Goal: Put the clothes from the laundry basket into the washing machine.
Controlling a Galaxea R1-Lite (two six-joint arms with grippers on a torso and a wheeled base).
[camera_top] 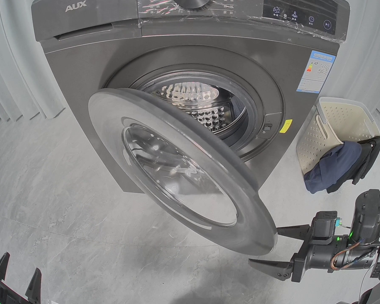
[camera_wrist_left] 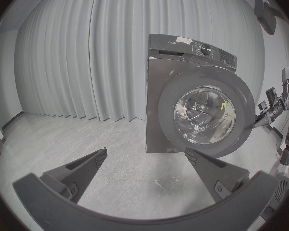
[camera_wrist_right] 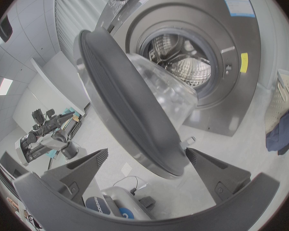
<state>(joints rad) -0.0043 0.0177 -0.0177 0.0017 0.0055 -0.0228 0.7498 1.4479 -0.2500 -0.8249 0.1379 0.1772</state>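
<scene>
A pale pleated curtain hangs behind the scene, above a grey marbled floor. The washer, a grey front-loader, stands on this floor with a dial and a touch panel under plastic film along its top. Its round door is swung wide open toward the robot, with the glass bowl at its middle. Behind the door the steel drum lies open to view.

A cream perforated basket stands on the floor just to the right of the washer. The clothes are in the basket: a blue garment is draped over its front rim and hangs down the outside, with a dark one just beside it on the right.

The right gripper is low on the right, its jaws spread wide and holding nothing. In the right wrist view the door's free edge lies between the fingers. The upper fingertip is just beside the rim, but whether it touches cannot be told. The left gripper sits at the lower left over the floor, well apart from the washer, with its jaws likewise wide apart and nothing between them.
</scene>
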